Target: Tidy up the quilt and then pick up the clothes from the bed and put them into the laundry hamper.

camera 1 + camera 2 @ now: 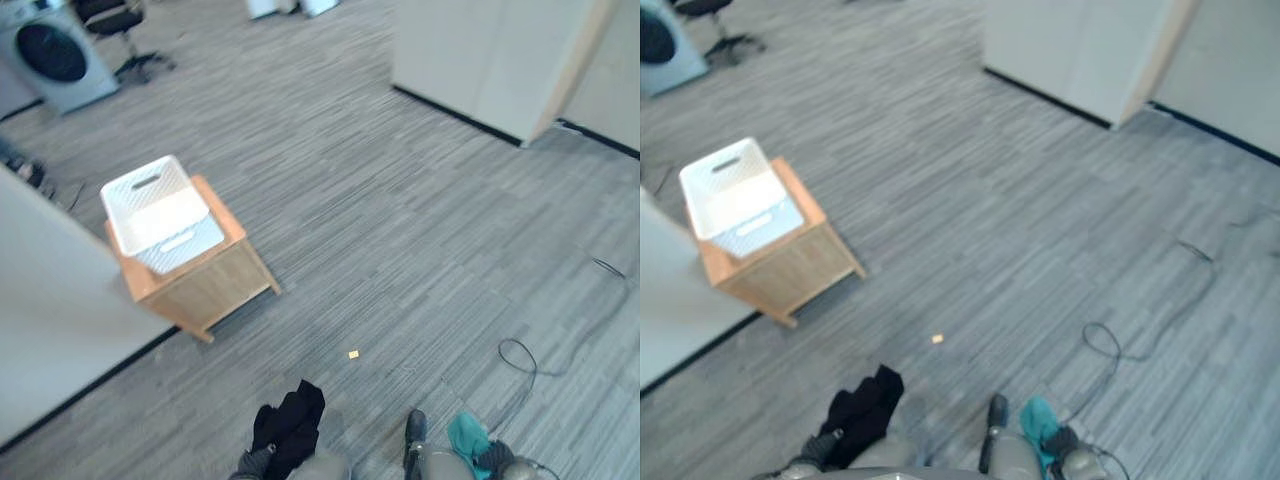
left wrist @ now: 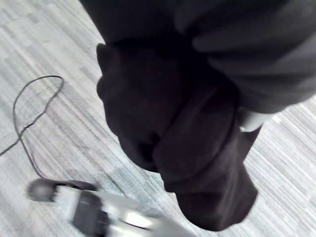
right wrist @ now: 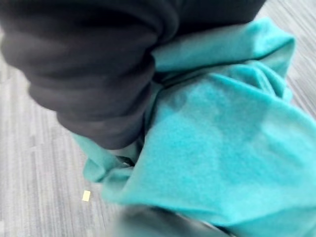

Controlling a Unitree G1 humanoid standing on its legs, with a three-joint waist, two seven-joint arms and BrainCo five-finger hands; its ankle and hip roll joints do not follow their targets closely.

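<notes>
White laundry hamper (image 1: 160, 212) sat on wooden stand (image 1: 205, 285), left of centre in eye views, on grey floor (image 1: 400, 220). Left robot hand (image 1: 255, 463), bottom centre, closed round black garment (image 1: 292, 420). Right robot hand (image 1: 495, 458), lower right, held teal garment (image 1: 466, 435); fingers closed round cloth. Washing machine (image 1: 50, 50) upper left.

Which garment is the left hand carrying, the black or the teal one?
The black garment, bunched in the left hand; the teal garment hangs from the right hand.
</notes>
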